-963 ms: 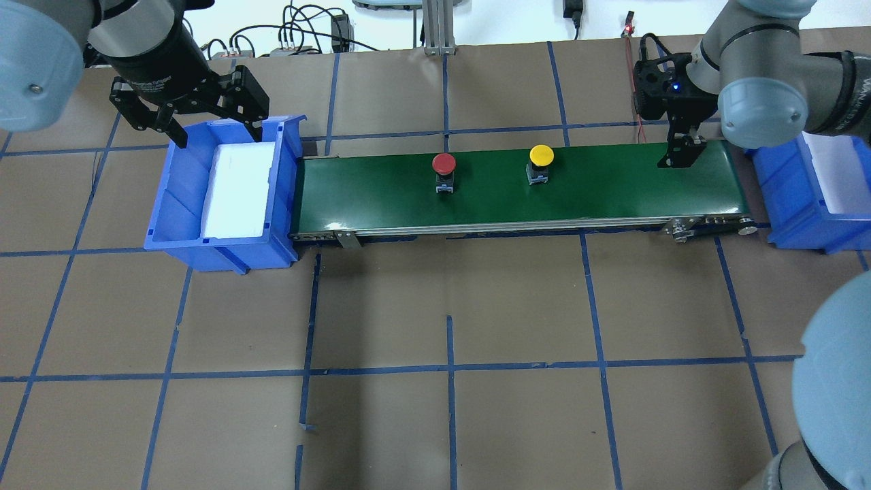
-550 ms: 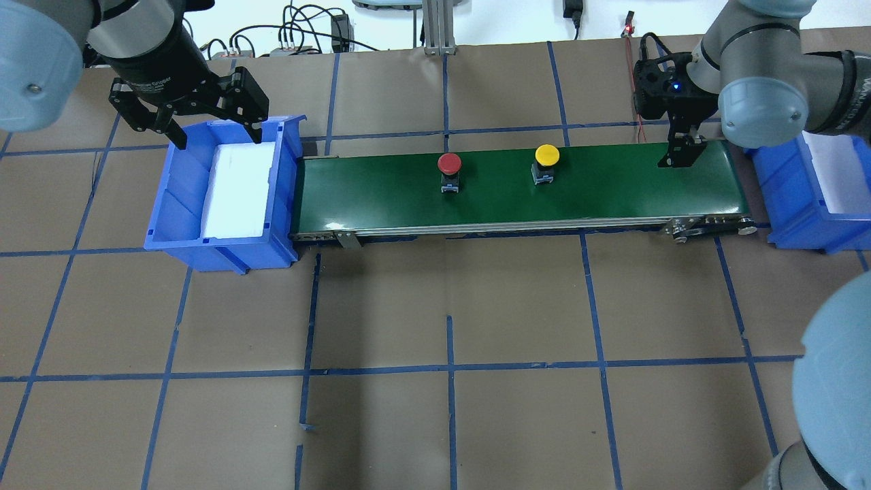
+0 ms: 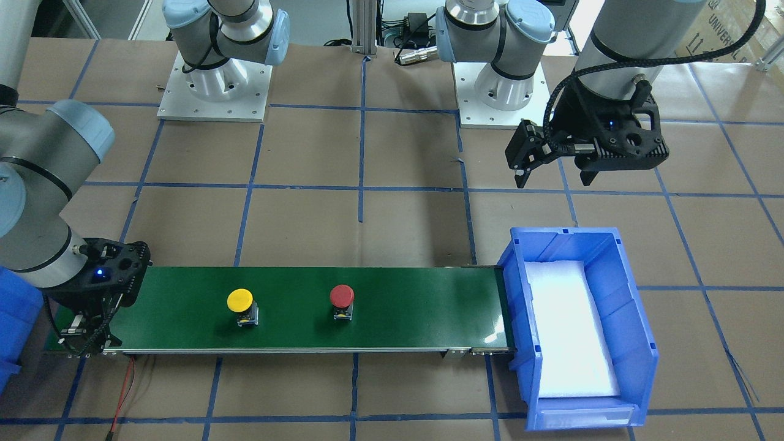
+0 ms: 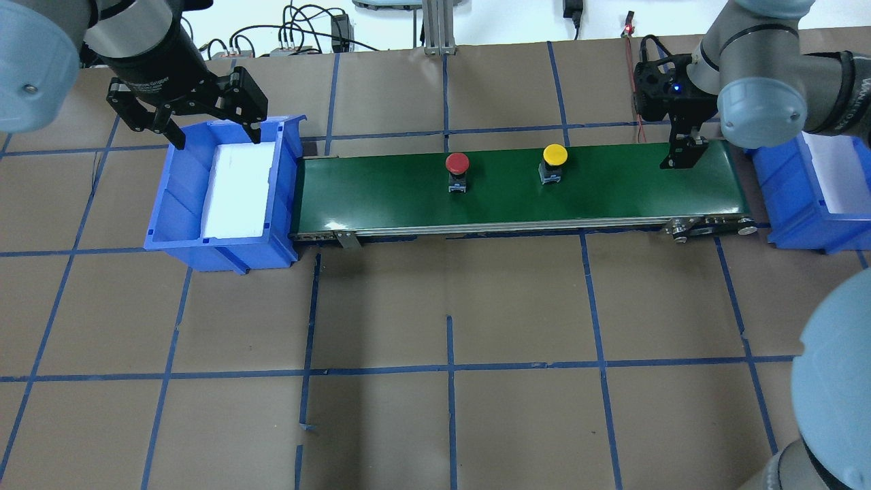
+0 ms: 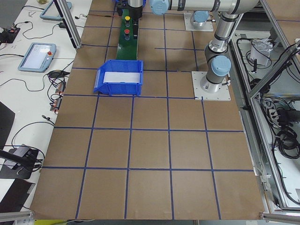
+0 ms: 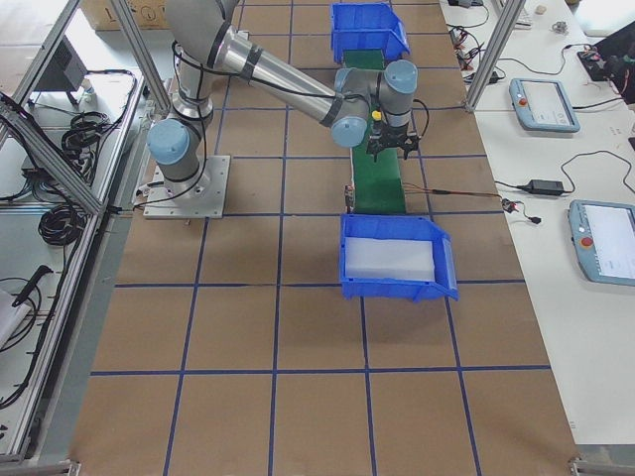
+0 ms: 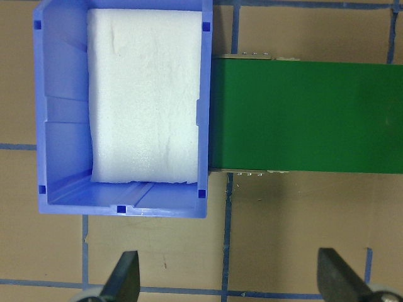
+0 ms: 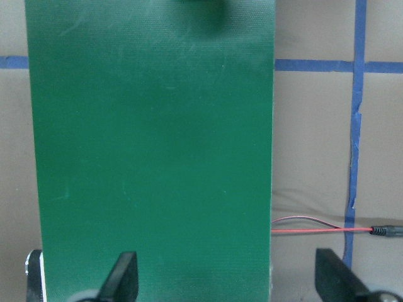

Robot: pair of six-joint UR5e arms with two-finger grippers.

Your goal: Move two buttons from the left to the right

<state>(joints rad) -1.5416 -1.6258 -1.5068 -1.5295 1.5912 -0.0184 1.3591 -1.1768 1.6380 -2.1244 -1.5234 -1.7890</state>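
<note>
The red button (image 4: 457, 163) and the yellow button (image 4: 554, 155) stand upright on the green conveyor belt (image 4: 517, 197), yellow further toward the robot's right. In the front-facing view the red button (image 3: 342, 296) is right of the yellow button (image 3: 240, 300). My left gripper (image 4: 214, 133) is open and empty, hovering above the far edge of the left blue bin (image 4: 224, 241). My right gripper (image 4: 684, 153) is open and empty, low over the belt's right end, right of the yellow button. Its wrist view shows only bare belt (image 8: 151, 138) between the fingers (image 8: 123, 277).
The left bin (image 3: 637, 343) holds a white foam pad (image 4: 235, 190). A second blue bin (image 4: 789, 204) sits past the belt's right end. A red wire (image 8: 315, 229) lies on the table beside the belt. Brown paper with blue tape lines covers the table.
Both buttons have travelled rightward along the belt. The left gripper has stayed in place over the bin. The right gripper has stayed in place.
</note>
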